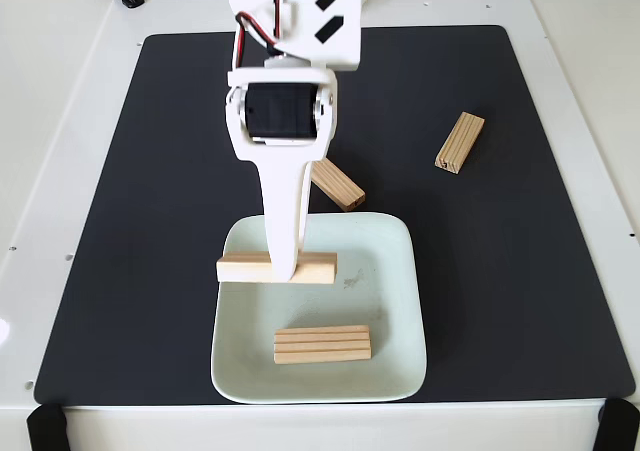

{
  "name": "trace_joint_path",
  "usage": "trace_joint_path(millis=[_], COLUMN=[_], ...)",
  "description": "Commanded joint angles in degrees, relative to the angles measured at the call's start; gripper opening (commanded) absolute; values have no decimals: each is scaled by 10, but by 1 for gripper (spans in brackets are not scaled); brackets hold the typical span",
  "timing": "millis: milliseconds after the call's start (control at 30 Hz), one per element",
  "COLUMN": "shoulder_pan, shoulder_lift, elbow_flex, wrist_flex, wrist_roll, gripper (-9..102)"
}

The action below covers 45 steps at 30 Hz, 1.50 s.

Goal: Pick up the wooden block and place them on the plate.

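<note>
Fixed view, looking down on a black mat [520,301] over a white table [60,121]. White arm comes in from top centre; gripper [283,267] hangs over the upper left part of the plate [400,301], jaws clenched on a block [318,268] held crosswise, level, its ends sticking out either side of the long white finger. That block hovers above the plate, not touching it. Plate sits at bottom centre of the frame. A second block [322,344] lies flat inside the plate, lower middle, grain stripes running left to right, apart from the held one. Third block [337,184] lies on the mat just beside the plate's top rim, partly hidden behind the arm. Fourth block [460,142] lies on the mat at upper right, well apart from the plate, angled. Step in hand, by my reading: placing the held block on the plate, one already delivered, two left. Next move calls for lowering until the block rests, letting go, then lifting straight up so the finger does not drag it. No brands, labels or readable writing; only two black slanted marks on the arm's upper housing
</note>
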Motion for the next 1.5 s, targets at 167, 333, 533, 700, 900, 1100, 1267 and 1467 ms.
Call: trace_joint_path(millis=[167, 333, 533, 700, 900, 1100, 1267, 1467], shoulder_pan=[-9, -11, -11, -11, -11, -10, -10, -10], shoulder_lift=[-125, -132, -136, -142, -171, -178, -178, -179], elbow_flex=[-174, -171, -171, -169, -179, -177, -176, -173], wrist_flex=[-49, -74, -74, -74, -79, -123, -122, -122], wrist_roll=[-1, -3, -3, -3, -4, -4, -4, -4], gripper=[0, 0, 0, 0, 0, 0, 0, 0])
